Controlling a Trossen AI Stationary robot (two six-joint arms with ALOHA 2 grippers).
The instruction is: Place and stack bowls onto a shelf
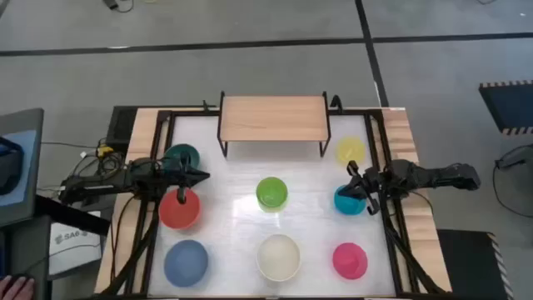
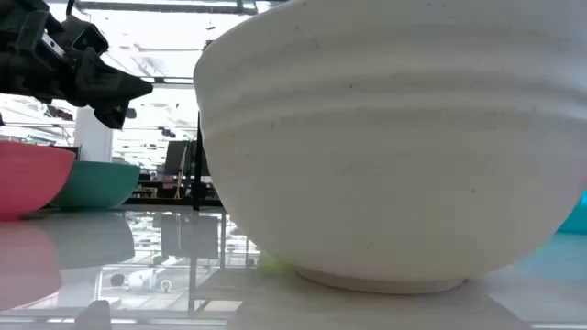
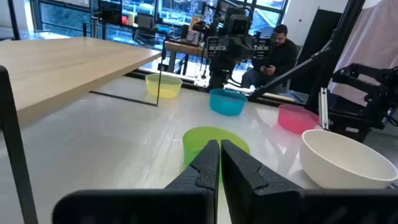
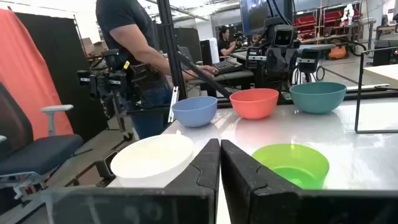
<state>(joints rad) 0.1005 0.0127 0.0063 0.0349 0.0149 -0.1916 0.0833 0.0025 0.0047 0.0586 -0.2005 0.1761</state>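
Eight smooth round bowls (image 1: 271, 193) lie before wood-topped shelf (image 1: 272, 117); both arms' fingers together

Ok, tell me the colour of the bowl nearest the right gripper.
Cyan: the bowl sits beside the right gripper, clearest in the high view.

From my station I can make out only one bit of lettering: on a white box (image 1: 68, 242) sitting off the left edge of the worktop (image 1: 229, 221) in the high view, dark print that seems to begin "SA", with the rest too small for me to read. The bowls, the shelf and both arms carry no readable marks in any view. Screens and red signs in the room behind are too blurred for me to read.
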